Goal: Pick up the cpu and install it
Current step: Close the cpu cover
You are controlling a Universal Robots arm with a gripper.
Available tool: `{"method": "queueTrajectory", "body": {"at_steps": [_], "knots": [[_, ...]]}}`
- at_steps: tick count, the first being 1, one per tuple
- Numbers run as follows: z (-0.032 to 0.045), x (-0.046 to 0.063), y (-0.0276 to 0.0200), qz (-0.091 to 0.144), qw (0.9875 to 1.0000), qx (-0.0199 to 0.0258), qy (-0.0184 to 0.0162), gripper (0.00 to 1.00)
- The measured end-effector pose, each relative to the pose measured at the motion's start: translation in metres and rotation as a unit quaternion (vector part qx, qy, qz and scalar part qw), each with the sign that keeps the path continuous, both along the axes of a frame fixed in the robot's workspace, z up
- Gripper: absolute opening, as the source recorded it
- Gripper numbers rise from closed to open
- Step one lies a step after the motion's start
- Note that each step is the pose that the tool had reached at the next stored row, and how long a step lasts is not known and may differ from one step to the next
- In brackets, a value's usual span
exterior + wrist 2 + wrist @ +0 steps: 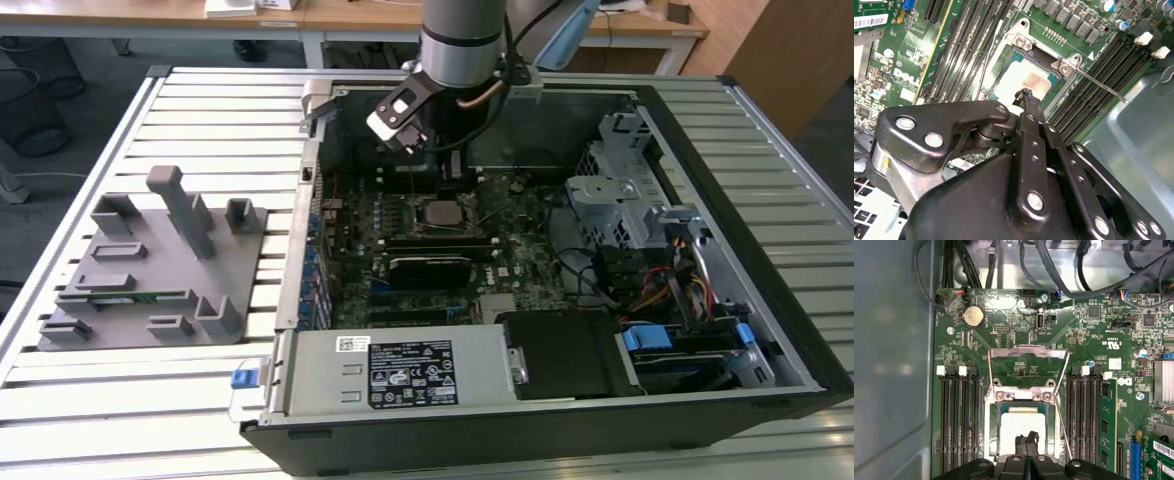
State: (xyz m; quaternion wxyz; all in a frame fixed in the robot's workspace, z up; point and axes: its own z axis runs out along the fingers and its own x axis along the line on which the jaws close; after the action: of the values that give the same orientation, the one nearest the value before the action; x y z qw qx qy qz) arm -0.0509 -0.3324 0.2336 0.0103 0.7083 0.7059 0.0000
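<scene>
Here's the arm [461, 30], dropping in from the upper middle of the exterior view, its silver-and-black wrist pitched steeply down into the open computer case [561, 440]. The gripper [449, 186] points almost straight down at the motherboard [360, 215], right over the centre of the case's upper half.

In both wrist views the gripper [1026, 94] shows its two black fingers [1021, 441] pressed flat together, just a hairline seam between them. There is nothing pinched in there: it's closed on itself and carrying nothing.

And the cpu [1023, 421]? It's lying flat in the socket [990, 410], pale top facing up and square with the opening. In the second wrist view the cpu [1021, 80] sits directly under the joined fingertips. Whether the tips are actually pressing on the metal or hanging a hair above it, I can't tell. In the exterior view the cpu [441, 213] shows as a small light square just below the gripper.

The socket's metal load frame [1026, 351] stands flipped up and open beyond the chip. A green memory stick [1108, 425] stands in one of the slots beside the socket.

Over at the exterior view's left, well apart from the action, the grey tray [134, 270] rests on the slatted table [200, 130].
</scene>
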Motion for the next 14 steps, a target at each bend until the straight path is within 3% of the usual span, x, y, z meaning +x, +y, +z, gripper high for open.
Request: {"method": "queueTrajectory", "body": {"at_steps": [7,14], "knots": [[0.0051,0.0,0.0,0.0,1.0,0.0001,-0.0001,0.11],[0.0165,0.0,0.0001,0.0,1.0,0.0,-0.0003,0.11]]}}
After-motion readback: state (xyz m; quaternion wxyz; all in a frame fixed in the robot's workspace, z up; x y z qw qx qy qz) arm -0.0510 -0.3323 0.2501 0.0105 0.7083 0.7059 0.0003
